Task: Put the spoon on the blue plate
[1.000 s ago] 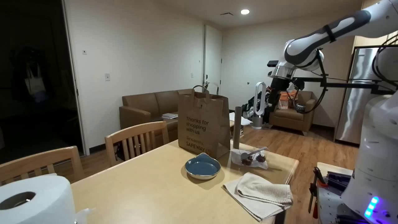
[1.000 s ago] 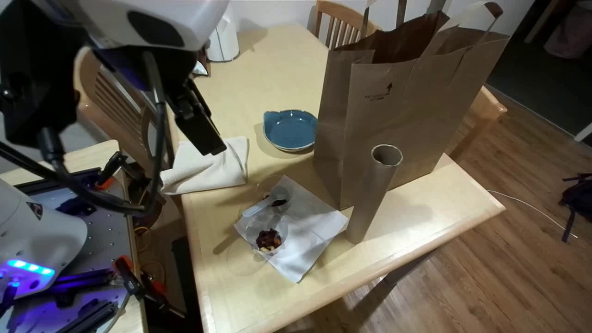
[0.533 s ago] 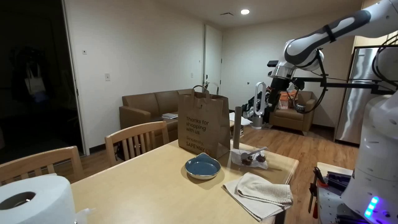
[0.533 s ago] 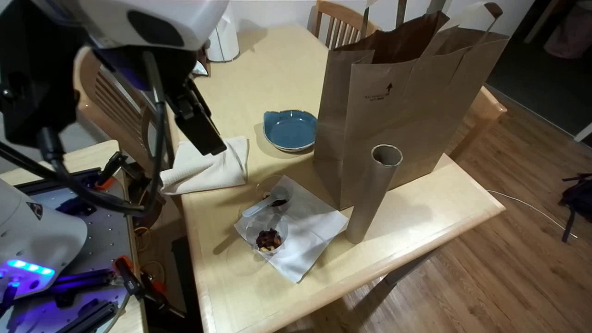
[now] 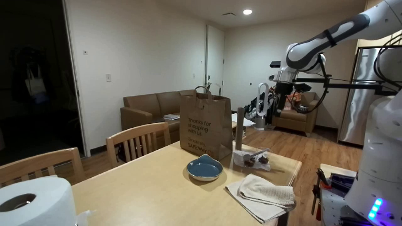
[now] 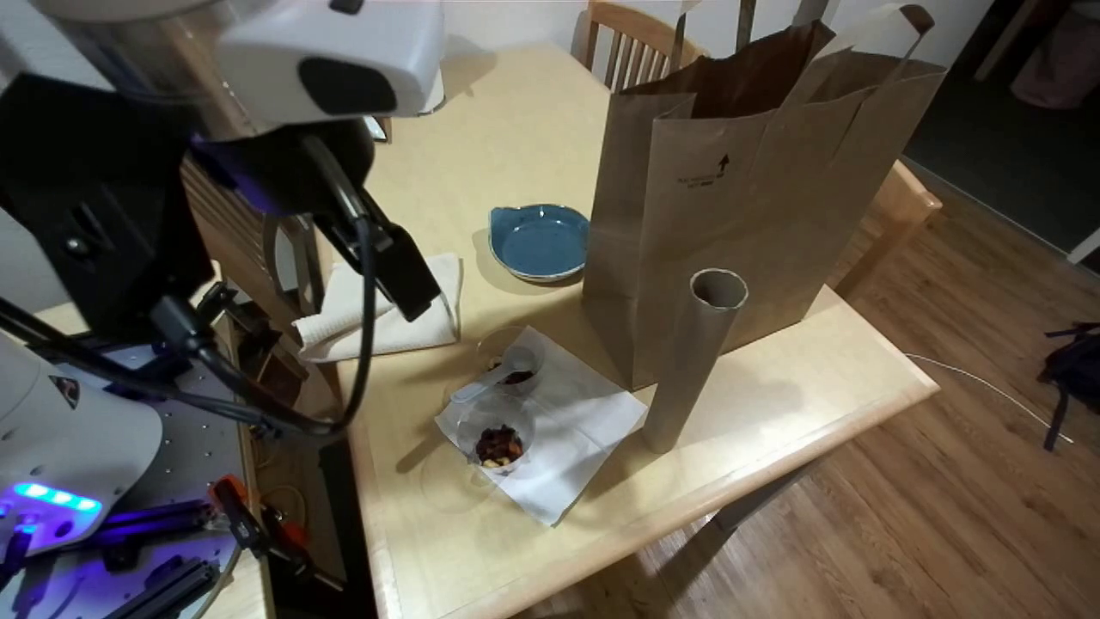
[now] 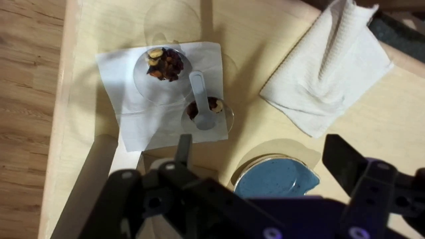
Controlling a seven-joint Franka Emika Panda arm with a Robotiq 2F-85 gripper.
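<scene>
The pale spoon (image 7: pixel 200 90) rests across a small clear cup (image 7: pixel 229 116) of dark dried bits, its round bowl over that cup. In both exterior views the spoon (image 6: pixel 478 386) (image 5: pixel 260 152) shows the same perch, handle sticking out. The blue plate (image 6: pixel 540 244) (image 5: pixel 204 169) sits bare on the table beside the paper bag; in the wrist view the plate (image 7: pixel 275 177) is partly covered by my gripper's body. My gripper (image 7: pixel 259 139) hangs high above the table, jaws wide apart, holding nothing. In an exterior view a finger (image 6: pixel 411 288) shows above the cloth.
A tall brown paper bag (image 6: pixel 773 206) and an upright cardboard tube (image 6: pixel 692 370) stand beside the white paper (image 6: pixel 571 438) under the cups. Another clear cup (image 6: pixel 500 443) holds nuts. A folded white cloth (image 7: pixel 318 79) lies near the table edge. A paper roll (image 5: pixel 40 201) stands farther off.
My arm has shifted a little and the wrist has turned. In an exterior view the gripper has come slightly closer to the cups. Spoon and plate stay where they were; the jaws remain open.
</scene>
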